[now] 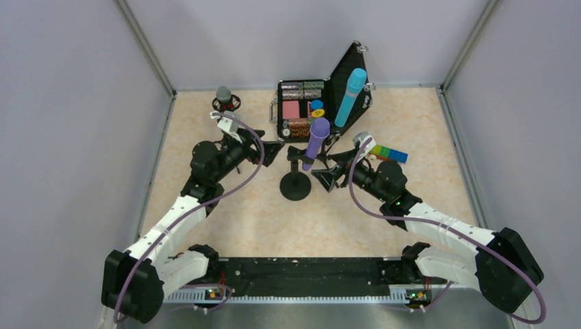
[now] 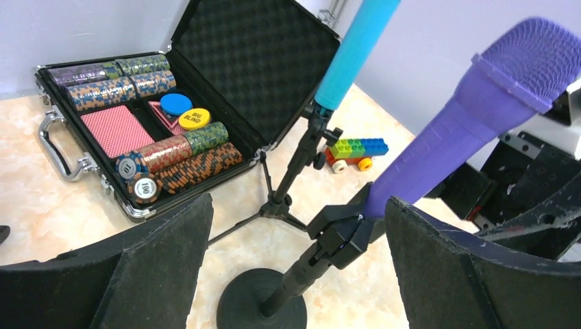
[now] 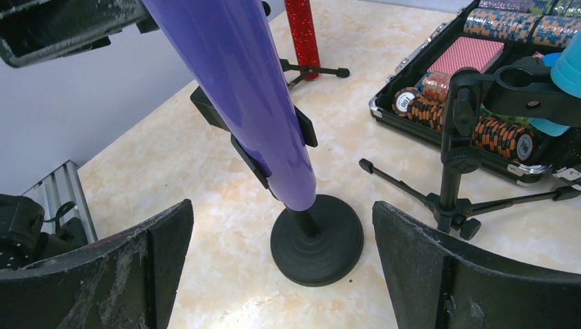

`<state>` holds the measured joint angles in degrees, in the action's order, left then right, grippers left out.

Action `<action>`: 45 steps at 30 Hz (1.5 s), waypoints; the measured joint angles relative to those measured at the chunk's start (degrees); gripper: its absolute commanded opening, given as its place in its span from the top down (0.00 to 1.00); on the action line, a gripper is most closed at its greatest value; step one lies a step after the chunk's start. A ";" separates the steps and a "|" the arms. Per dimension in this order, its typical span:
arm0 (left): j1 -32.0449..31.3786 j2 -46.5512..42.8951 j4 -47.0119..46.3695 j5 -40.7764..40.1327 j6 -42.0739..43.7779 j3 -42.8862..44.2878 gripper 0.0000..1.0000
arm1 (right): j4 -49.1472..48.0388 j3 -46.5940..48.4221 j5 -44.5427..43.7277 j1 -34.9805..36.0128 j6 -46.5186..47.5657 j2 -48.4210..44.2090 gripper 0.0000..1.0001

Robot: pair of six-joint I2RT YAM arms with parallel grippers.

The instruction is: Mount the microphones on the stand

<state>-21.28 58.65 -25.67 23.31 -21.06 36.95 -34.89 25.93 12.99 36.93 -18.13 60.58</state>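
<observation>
The purple microphone point(image 1: 316, 142) sits tilted in the clip of a round-base stand point(image 1: 296, 186) at the table's middle. The light blue microphone point(image 1: 351, 96) is clipped on a tripod stand behind it. The glittery red microphone point(image 1: 224, 96), with a silver mesh head, stands upright in a small tripod stand at the back left. My left gripper point(image 1: 273, 152) is open just left of the purple microphone point(image 2: 466, 123), with the clip point(image 2: 349, 229) in front of its jaws. My right gripper point(image 1: 328, 178) is open just right of it, facing the purple microphone point(image 3: 240, 89) and the base point(image 3: 316, 240).
An open black case point(image 1: 301, 110) of poker chips and cards lies at the back, its lid up behind the blue microphone. A multicoloured toy-brick car point(image 1: 389, 153) sits right of the stands. The tripod stand's legs point(image 3: 452, 199) spread over the table near the round base. Walls enclose the table.
</observation>
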 measured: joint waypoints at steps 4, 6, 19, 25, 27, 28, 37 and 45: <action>3.13 0.42 -2.60 2.01 -3.67 -0.61 0.01 | 0.33 0.00 0.92 0.00 0.00 0.07 0.01; 4.22 1.01 -3.39 2.86 -5.11 -1.11 0.01 | 0.48 0.00 1.62 0.00 0.00 0.22 0.01; 12.15 5.01 -7.08 8.07 -14.53 -5.57 0.01 | 6.51 -0.39 6.64 -3.26 -1.68 -0.15 0.01; 15.58 6.93 -7.26 9.14 -16.57 -6.56 0.01 | 9.18 -3.76 6.75 -5.38 -2.97 -3.98 0.01; 16.55 8.09 -6.86 9.05 -16.94 -6.64 0.01 | 9.94 -4.55 6.49 -6.14 -3.34 -4.35 0.01; 17.00 8.70 -6.45 8.94 -17.16 -6.64 0.01 | 10.67 -4.68 6.32 -6.58 -3.61 -4.35 0.01; 19.04 11.39 -0.46 3.37 -17.79 -6.78 0.01 | 12.24 -4.92 6.47 -11.41 -5.66 -2.47 0.01; 19.19 11.39 8.39 -6.75 -15.21 -6.56 0.01 | 12.24 -4.92 7.91 -18.14 -8.63 1.05 0.01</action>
<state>-2.09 70.04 -17.28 16.56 -36.27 30.39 -22.65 21.02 20.91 18.79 -26.76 61.63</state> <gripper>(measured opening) 0.991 0.990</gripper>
